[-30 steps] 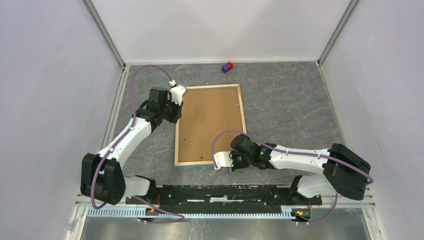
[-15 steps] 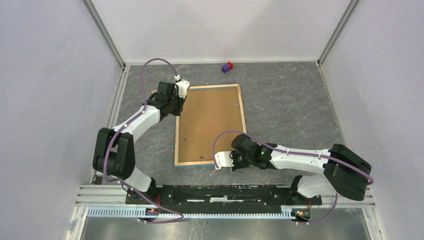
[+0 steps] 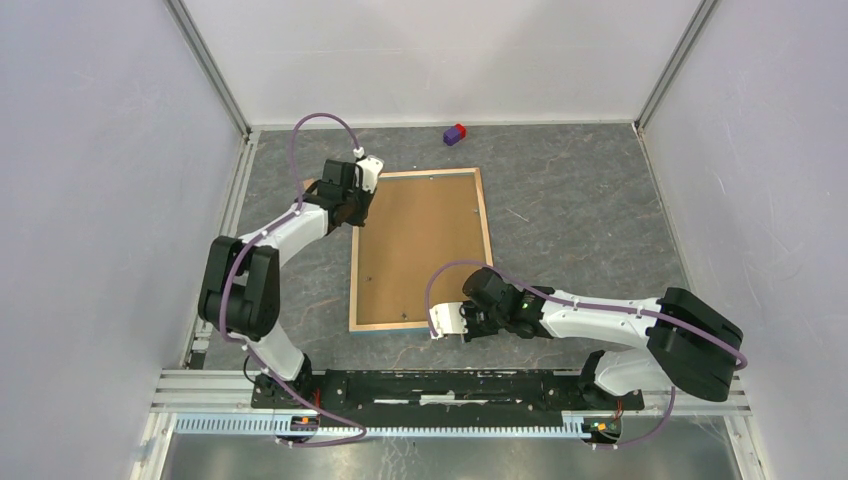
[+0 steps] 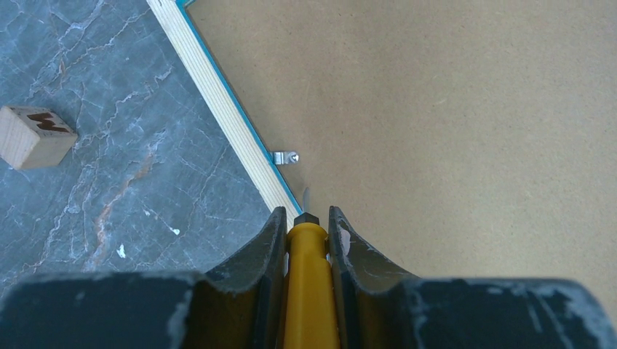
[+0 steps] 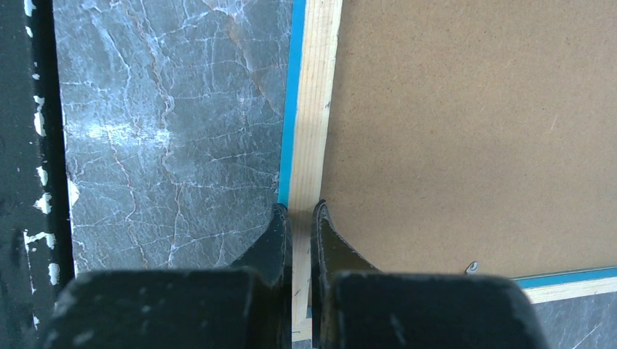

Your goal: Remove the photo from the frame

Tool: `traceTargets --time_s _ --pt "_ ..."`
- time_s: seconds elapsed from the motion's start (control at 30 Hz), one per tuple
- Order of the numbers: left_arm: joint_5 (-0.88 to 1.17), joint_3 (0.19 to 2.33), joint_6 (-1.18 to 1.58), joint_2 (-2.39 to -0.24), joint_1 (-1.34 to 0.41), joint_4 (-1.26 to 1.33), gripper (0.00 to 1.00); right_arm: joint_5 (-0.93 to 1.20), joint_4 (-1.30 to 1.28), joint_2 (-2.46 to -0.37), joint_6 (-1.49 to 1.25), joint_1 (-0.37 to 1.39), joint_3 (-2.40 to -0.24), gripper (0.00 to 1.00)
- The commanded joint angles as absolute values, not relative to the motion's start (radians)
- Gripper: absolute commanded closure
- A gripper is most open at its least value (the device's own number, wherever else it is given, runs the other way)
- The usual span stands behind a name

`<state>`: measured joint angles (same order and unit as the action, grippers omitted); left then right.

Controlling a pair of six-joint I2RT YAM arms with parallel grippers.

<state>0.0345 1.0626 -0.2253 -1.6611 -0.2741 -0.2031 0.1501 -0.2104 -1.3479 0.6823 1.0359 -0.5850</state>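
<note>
The frame lies face down on the table, brown fibreboard back up, with a light wood rim and a thin blue edge. The photo is hidden under the backboard. My left gripper is at the frame's far-left corner, shut on a yellow-handled tool. The tool's metal tip points at the inner edge of the rim, just short of a small metal tab. My right gripper is shut over the rim at the near-right corner, and the wood shows through the narrow gap between its fingertips.
A small wooden block lies on the grey table left of the frame. A purple and red block sits near the back wall. Another metal tab shows on the frame's near edge. Walls enclose the table on three sides.
My left arm has shifted its gripper and the tool a little and lowered them near the frame's far-left corner. The right arm and the frame have not moved.
</note>
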Motion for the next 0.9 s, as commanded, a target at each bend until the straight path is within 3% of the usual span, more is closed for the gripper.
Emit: traceTargets --time_s 0.0,0.87 --pt "0.006 1.108 -0.223 -1.694 -0.265 -0.131 0.98 0.196 -0.312 -1.407 0.719 1.040 -0.522 1.00" --pt "0.030 1.133 -0.240 -1.749 -0.250 -0.109 0.98 0.191 -0.312 -1.424 0.725 1.040 -0.524 1.00"
